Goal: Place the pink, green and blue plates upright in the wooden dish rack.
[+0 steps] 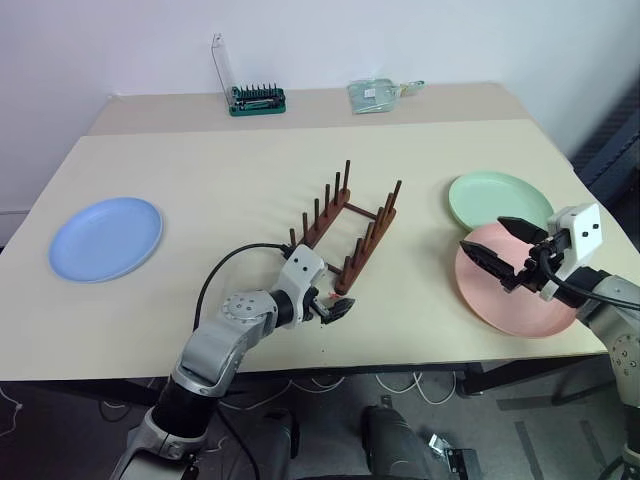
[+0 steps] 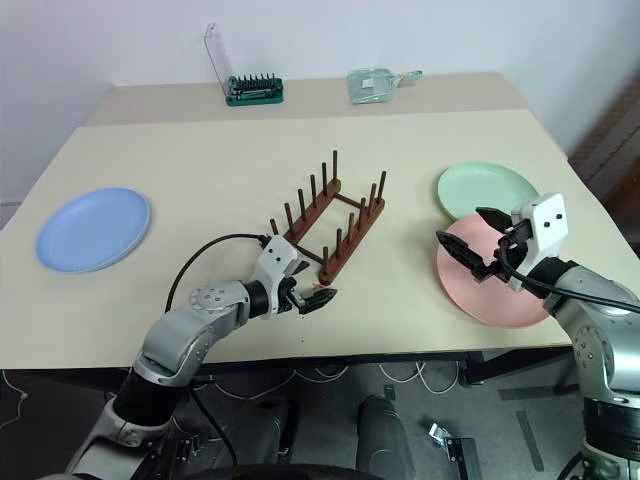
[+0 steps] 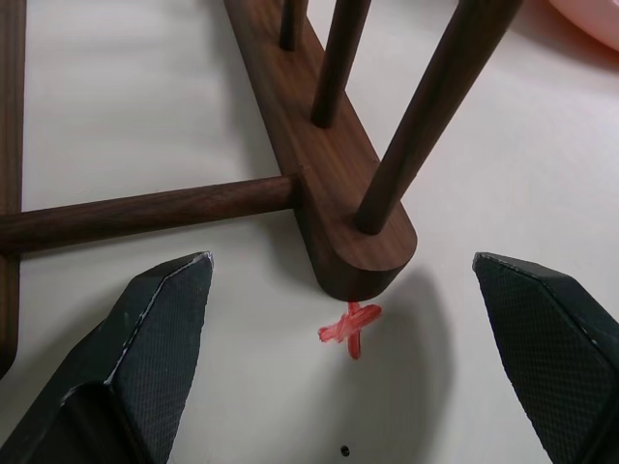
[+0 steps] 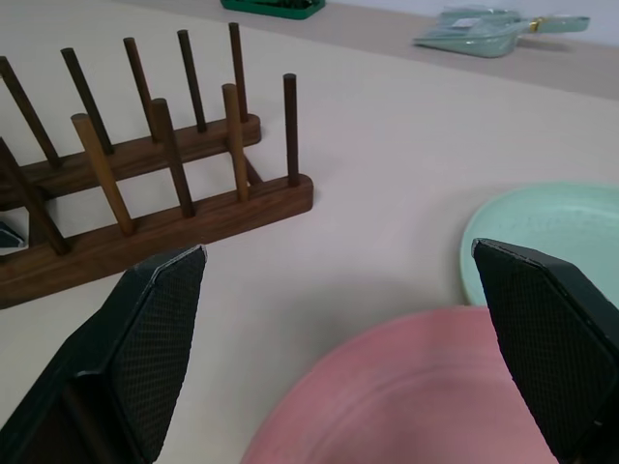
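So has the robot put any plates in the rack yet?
Not yet. The wooden dish rack holds no plates. The blue plate, green plate and pink plate all lie flat on the table. Neither end effector holds anything: the right end effector is open above the pink plate, and the left end effector is open beside the rack's near end. All three plates are left.

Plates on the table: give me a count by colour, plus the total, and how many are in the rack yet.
Pink plate: 1
Green plate: 1
Blue plate: 1
Total: 3 plates, all lying flat on the table
In the wooden dish rack: 0
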`<state>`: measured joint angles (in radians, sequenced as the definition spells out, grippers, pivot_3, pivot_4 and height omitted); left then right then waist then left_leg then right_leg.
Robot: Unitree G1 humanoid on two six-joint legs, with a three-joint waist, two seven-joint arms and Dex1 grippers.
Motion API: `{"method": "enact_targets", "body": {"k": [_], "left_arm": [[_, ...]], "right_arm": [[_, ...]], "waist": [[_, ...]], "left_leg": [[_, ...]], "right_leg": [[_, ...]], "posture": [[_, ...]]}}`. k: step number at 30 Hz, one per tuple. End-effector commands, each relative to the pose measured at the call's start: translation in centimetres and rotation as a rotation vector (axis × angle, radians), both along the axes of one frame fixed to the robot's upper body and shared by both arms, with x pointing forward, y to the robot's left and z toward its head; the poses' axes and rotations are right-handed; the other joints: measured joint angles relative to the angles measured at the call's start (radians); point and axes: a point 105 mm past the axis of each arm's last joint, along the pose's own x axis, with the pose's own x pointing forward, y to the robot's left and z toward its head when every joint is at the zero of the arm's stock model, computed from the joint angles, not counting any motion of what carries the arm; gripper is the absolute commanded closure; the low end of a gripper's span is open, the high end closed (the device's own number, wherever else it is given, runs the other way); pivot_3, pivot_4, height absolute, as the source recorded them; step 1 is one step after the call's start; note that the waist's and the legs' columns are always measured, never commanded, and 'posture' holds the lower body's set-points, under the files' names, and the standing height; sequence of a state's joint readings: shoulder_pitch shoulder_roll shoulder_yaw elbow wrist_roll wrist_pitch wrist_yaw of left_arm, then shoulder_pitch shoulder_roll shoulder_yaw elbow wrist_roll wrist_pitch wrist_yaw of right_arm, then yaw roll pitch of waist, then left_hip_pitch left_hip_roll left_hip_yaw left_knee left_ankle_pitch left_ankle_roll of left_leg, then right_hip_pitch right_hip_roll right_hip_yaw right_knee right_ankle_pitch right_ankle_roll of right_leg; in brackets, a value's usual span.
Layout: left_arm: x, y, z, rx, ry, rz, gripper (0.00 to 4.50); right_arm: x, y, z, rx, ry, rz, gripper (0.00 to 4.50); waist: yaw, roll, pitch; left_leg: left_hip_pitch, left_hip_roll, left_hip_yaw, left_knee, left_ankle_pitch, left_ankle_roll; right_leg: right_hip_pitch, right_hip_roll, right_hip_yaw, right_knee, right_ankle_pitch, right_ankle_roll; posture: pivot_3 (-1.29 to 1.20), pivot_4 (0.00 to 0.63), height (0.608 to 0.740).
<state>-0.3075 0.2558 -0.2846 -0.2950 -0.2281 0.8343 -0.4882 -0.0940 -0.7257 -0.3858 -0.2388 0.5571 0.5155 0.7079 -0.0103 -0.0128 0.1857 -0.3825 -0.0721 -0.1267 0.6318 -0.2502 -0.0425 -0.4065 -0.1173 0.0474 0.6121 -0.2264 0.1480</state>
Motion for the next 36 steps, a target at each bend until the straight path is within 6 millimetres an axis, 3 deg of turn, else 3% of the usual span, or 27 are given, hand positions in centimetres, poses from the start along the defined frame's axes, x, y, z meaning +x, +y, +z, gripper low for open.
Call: {"method": "enact_targets", "body": {"k": [1, 2, 3, 9, 13, 17, 22, 26, 31, 36], "left_arm": [[0.7, 0.6, -1.5, 0.043, 0.021, 0.067, 0.06], [0.9, 0.7, -1.6, 0.044, 0.016, 0.081, 0.58], [1.0, 0.7, -1.6, 0.045, 0.013, 0.091, 0.82], [1.9, 1.3, -1.1, 0.047, -0.041, 0.126, 3.78], [2.1, 2.1, -0.7, 0.070, -0.087, 0.107, 3.78], [2.9, 4.8, 0.2, 0.112, -0.159, 0.070, 3.78], [1.7, 5.6, 1.5, 0.118, -0.230, -0.246, 3.78], [1.4, 6.4, 1.2, 0.157, -0.223, -0.435, 3.78], [1.5, 5.0, 0.9, 0.181, -0.255, -0.580, 3.78], [2.8, 4.6, 0.0, 0.177, -0.237, -0.571, 3.78]], "right_arm": [[0.2, 0.1, 1.2, -0.020, -0.046, 0.011, 0.00], [0.2, 0.1, 1.2, -0.021, -0.047, 0.012, 0.00], [0.2, 0.2, 1.2, -0.021, -0.047, 0.013, 0.00], [0.1, 0.1, 1.1, -0.021, -0.049, 0.008, 0.00], [0.2, 0.4, 1.1, -0.016, -0.053, 0.011, 0.00], [0.1, 0.9, 0.8, -0.001, -0.041, 0.033, 0.00], [-0.1, 1.7, 0.2, 0.013, -0.018, 0.067, 0.00], [-0.2, 1.8, 0.0, 0.018, -0.015, 0.072, 0.00], [-0.7, 1.5, -0.2, 0.017, -0.015, 0.058, 0.00], [-1.5, 1.2, -0.4, 0.018, -0.011, 0.038, 0.00]], "waist": [[0.000, 0.000, 0.000], [0.001, 0.000, 0.000], [0.002, 0.000, 0.000], [0.002, 0.001, -0.001], [-0.002, 0.001, -0.001], [-0.005, 0.001, -0.001], [-0.002, 0.001, 0.000], [0.003, 0.001, 0.000], [0.003, 0.001, 0.000], [0.000, 0.001, 0.000]], "left_leg": [[0.000, 0.000, 0.000, 0.000, 0.000, 0.000], [0.000, 0.000, 0.000, 0.000, 0.000, 0.000], [0.001, 0.000, 0.000, 0.000, 0.000, 0.000], [0.001, 0.000, 0.000, 0.000, 0.000, 0.000], [0.002, 0.000, 0.000, 0.000, 0.000, 0.000], [0.003, 0.001, 0.000, -0.001, 0.000, 0.000], [0.002, 0.001, 0.001, -0.001, 0.000, 0.000], [-0.001, 0.000, 0.000, -0.001, 0.000, 0.000], [-0.003, 0.000, 0.000, 0.000, 0.000, 0.000], [-0.003, 0.000, 0.000, 0.000, 0.000, 0.000]], "right_leg": [[0.000, 0.000, 0.000, 0.000, 0.000, 0.000], [0.000, 0.000, 0.000, 0.000, 0.000, 0.000], [0.001, 0.000, 0.000, 0.000, 0.000, 0.000], [0.001, 0.000, 0.000, 0.000, 0.000, 0.000], [0.002, 0.000, 0.000, 0.000, 0.000, 0.000], [0.001, 0.000, 0.000, 0.000, 0.000, 0.000], [0.001, 0.000, 0.000, 0.000, 0.000, 0.000], [-0.001, 0.000, 0.000, -0.001, -0.001, 0.000], [-0.003, 0.000, 0.000, -0.001, 0.000, 0.000], [-0.003, 0.000, 0.000, -0.001, 0.000, 0.000]], "posture": [[0.00, 0.150, 0.740], [0.00, 0.150, 0.740], [0.00, 0.150, 0.740], [0.00, 0.150, 0.740], [0.00, 0.150, 0.740], [0.00, 0.150, 0.740], [0.00, 0.150, 0.740], [0.00, 0.150, 0.740], [0.00, 0.150, 0.740], [0.00, 0.150, 0.740]]}}
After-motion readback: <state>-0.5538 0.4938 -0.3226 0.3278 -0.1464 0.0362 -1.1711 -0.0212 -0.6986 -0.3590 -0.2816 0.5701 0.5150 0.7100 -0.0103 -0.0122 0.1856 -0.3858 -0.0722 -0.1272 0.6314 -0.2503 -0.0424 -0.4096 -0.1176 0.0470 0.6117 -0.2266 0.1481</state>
